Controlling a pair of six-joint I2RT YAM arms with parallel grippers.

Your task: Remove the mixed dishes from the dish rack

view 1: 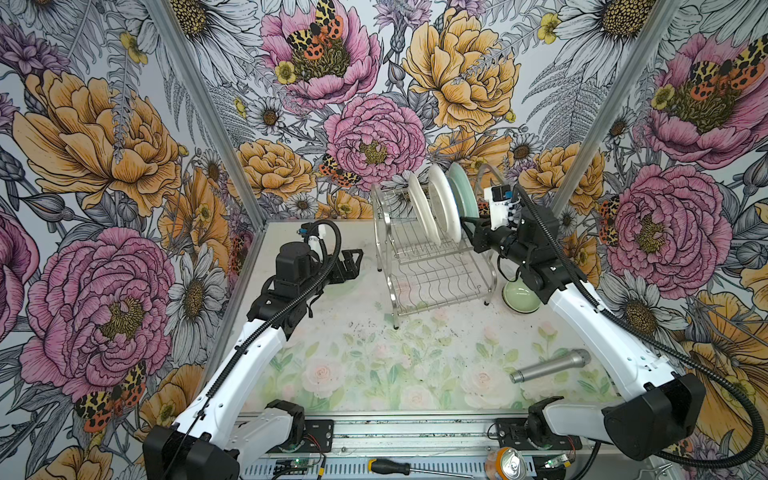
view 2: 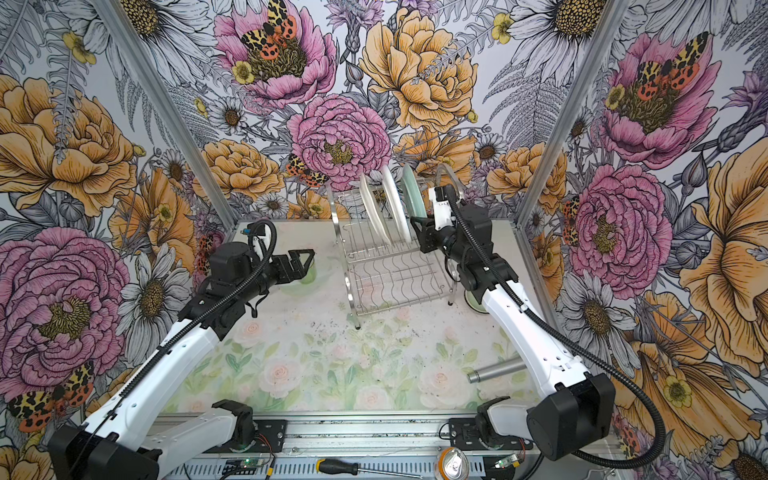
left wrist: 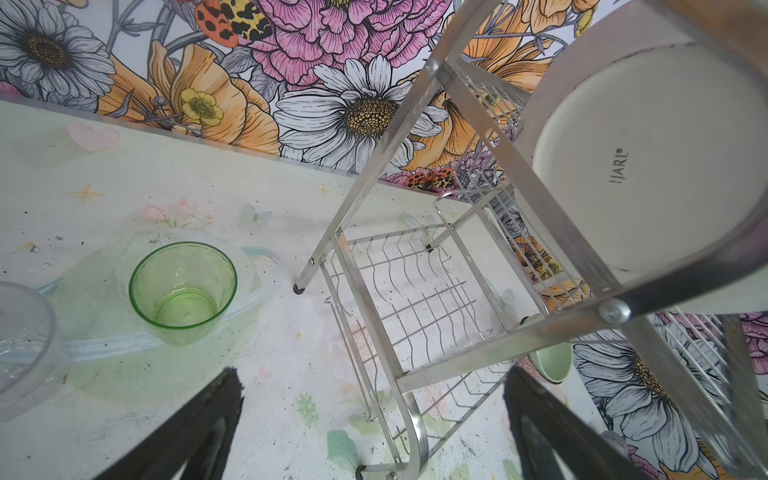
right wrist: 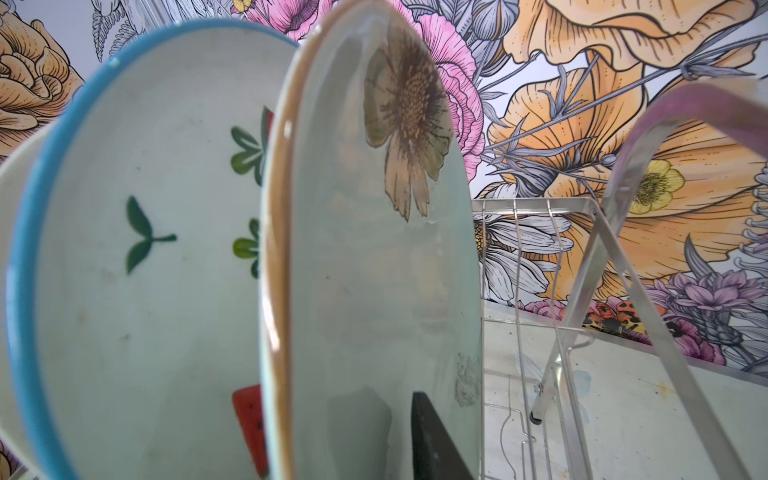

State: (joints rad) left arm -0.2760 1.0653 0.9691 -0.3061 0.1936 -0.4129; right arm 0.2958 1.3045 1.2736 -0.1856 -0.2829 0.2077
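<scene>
We take the steel rack as the centre of our dial in the top views and start at nine o'clock. There the left gripper (view 1: 353, 262) hovers over the pale floral table (view 1: 374, 365), its jaws spread wide with nothing between them. Its wrist view shows the translucent green plastic tumbler (left wrist: 183, 291) standing upright on the table. Beside it is the clear glass (left wrist: 20, 345), and both are well apart from the rack. We count those two as unloaded.

At the centre, the two-tier shiny steel wire dish rack (view 1: 432, 266) has a bare lower shelf. Three round plates stand on edge in its upper slots: the cream plate (view 1: 419, 212), the white fruit-print plate (view 1: 442, 203) with a blue rim, and the mint green plate (view 1: 463, 195).

At two o'clock the right gripper (view 1: 471, 227) is at the mint plate's lower edge. Its wrist view shows one black finger (right wrist: 436, 440) against the plate's face. The other finger is hidden, so we cannot tell whether the plate is gripped.

At four o'clock the small pale green bowl (view 1: 521, 297) stands upright on the table, just beside the rack, so it is also done. At five o'clock lies a grey metal cylinder (view 1: 548, 365), which is no dish. We cannot make out the speckled bowl. By our reckoning, the three plates are what remains.
</scene>
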